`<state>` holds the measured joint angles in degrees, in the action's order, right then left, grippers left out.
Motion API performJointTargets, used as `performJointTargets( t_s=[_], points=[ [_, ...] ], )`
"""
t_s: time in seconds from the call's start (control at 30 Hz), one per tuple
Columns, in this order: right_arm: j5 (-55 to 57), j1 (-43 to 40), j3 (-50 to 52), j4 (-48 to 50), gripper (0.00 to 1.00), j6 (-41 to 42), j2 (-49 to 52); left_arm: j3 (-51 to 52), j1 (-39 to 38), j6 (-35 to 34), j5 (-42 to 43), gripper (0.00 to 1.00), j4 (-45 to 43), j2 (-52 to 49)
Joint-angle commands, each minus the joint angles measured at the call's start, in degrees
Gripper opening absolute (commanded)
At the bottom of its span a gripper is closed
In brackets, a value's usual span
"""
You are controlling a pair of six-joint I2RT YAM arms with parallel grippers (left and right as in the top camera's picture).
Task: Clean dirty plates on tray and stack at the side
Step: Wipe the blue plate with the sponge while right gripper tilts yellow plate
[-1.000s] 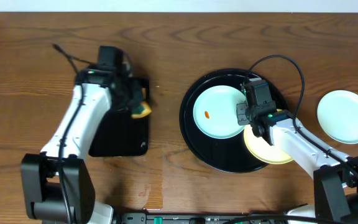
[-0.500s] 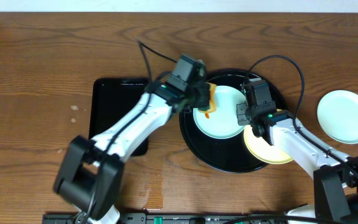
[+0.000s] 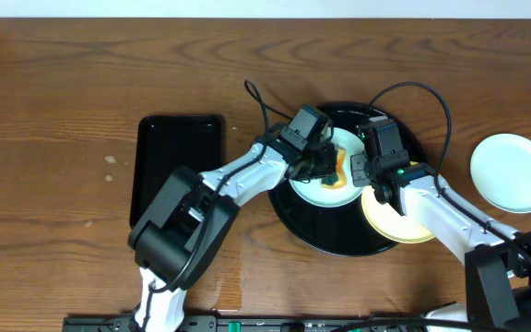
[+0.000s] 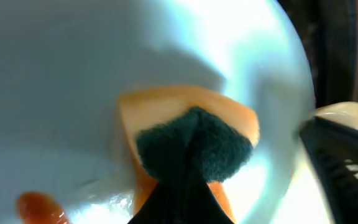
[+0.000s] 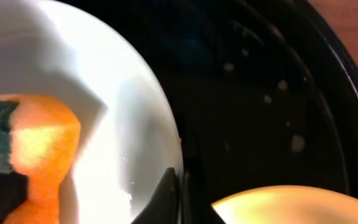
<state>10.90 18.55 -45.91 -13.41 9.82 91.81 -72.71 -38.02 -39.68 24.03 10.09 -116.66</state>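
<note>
Resting on the wooden surface point(image 3: 63, 92), the round black tray point(image 3: 316, 231) carries a pale blue plate point(image 3: 325, 195); the left hand point(image 3: 332, 169) pinches a sponge point(image 4: 188, 121) against it, the right hand point(image 5: 180, 193) is clamped on its rim.

Left gripper point(image 4: 179, 186) pinches the sponge point(image 4: 188, 115) down on the pale blue plate point(image 4: 73, 62); orange smear point(image 4: 39, 205) just beside the sponge.

At centre-left lies the rectangular tray point(image 3: 178, 146); centre-right, the round tray point(image 3: 321, 232) holds one plate point(image 3: 313, 191), a sponge point(image 3: 337, 171) on it; another plate point(image 3: 387, 221) lower right; third plate point(image 3: 513, 172) on the table point(image 3: 63, 92), far right.
</note>
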Motion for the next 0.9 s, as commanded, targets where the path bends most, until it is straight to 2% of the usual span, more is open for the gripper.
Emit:
performJointTargets(
  t_s=[0.0,0.17,0.27,0.4,0.57,0.67,0.73,0.87],
  points=[
    [1.3,-0.1,-0.9,0.3,0.01,0.0,0.3,-0.9,0.2,0.7,-2.3,0.08,3.0,-1.8],
    [1.3,-0.1,-0.9,0.3,0.01,0.0,0.3,-0.9,0.3,5.7,-13.7,0.08,11.1,-1.9],
    [1.3,-0.1,-0.9,0.2,0.01,0.0,0.3,-0.9,0.3,8.9,-16.5,0.08,12.6,-1.9],
    [-2.0,-0.1,-0.9,-0.1,0.01,-1.4,0.3,-0.9,0.3,9.9,-17.3,0.08,12.6,-1.9],
    [-12.8,-0.1,-0.9,-0.2,0.02,-4.1,1.9,-0.9,0.3,9.9,-17.2,0.08,12.7,-1.9],
    [-13.1,-0.2,-0.9,0.6,0.20,-4.1,4.1,-0.9,0.3,9.9,-17.2,0.08,12.6,-1.9],
    [-13.1,-0.5,-0.9,0.7,0.23,-4.1,4.9,-0.9,0.2,9.9,-17.2,0.08,12.8,-1.9],
    [-12.8,-1.8,-0.9,1.0,0.14,-4.1,5.7,-0.9,0.2,9.9,-17.2,0.08,13.0,-1.9]
  ],
)
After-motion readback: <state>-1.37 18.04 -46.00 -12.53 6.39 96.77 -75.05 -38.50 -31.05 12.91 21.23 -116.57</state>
